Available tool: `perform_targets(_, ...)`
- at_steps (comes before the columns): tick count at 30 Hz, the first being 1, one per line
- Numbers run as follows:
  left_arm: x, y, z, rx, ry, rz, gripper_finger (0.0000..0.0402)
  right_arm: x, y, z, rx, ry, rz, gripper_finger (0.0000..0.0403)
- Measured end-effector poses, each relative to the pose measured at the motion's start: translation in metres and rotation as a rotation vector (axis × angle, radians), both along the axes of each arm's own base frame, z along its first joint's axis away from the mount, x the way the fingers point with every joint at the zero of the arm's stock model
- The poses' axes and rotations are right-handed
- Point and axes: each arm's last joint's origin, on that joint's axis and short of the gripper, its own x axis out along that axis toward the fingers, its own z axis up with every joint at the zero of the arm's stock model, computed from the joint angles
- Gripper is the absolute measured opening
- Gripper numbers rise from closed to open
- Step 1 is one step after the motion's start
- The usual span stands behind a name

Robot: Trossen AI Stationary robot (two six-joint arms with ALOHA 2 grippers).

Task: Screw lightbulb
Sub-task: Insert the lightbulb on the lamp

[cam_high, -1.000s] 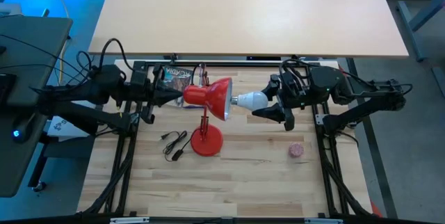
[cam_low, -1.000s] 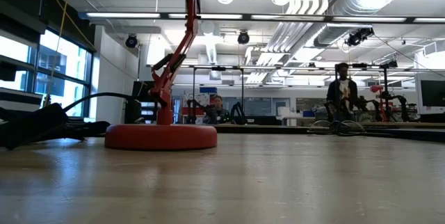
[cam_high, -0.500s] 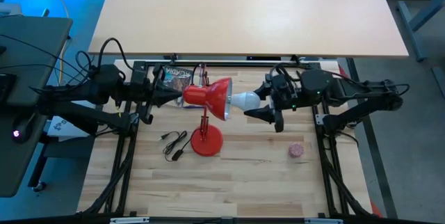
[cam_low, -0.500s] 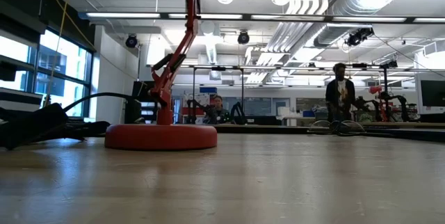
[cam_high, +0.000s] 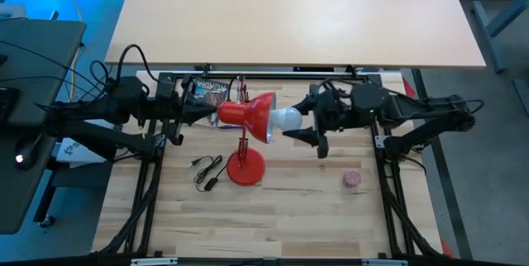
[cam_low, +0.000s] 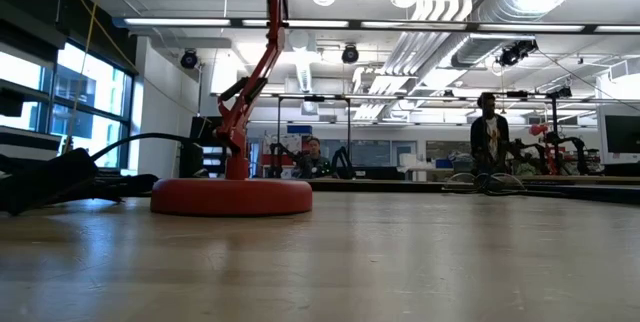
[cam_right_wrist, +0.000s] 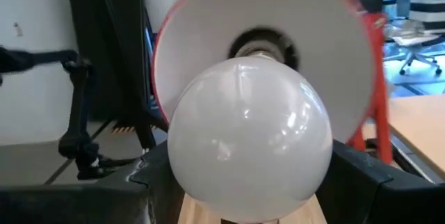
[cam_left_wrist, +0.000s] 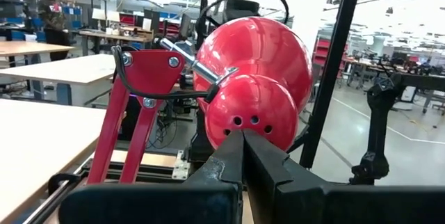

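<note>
— Right gripper (cam_high: 307, 128), centre of the high view, is clamped on the white pear-shaped lightbulb (cam_high: 287, 118), its base at the red metal lamp shade (cam_high: 258, 116)'s mouth.
— And the left gripper (cam_high: 208, 116)?
— Fingers shut, pressed against the shade's back.
— Anything nearby?
— A black cable (cam_high: 207, 172) left of the round red lamp base (cam_high: 245, 168); a pink ball (cam_high: 353, 178) lower right.
— Hidden?
— The bulb covers the socket (cam_right_wrist: 262, 45).

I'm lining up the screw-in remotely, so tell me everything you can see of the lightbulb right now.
The lightbulb is a white, glossy, pear-shaped globe, lying level and held off the table between the fingers of the right gripper. Its base points into the open mouth of the red lamp shade, toward the dark socket at the centre; the base itself is mostly hidden behind the globe, so whether it has reached the socket cannot be seen.
</note>
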Motion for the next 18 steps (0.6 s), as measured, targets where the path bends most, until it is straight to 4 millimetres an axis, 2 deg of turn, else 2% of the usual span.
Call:
perform_targets(9,0.000,0.002,0.000,-0.057,-0.002,0.052,0.0000,0.015,0.000,-0.007,-0.036,-0.006,-0.004,0.0248)
perform_targets(18,0.001,0.002,0.000,-0.113,-0.007,0.075,0.0000,0.015,0.000,-0.005,-0.033,-0.031,-0.019,0.0248)
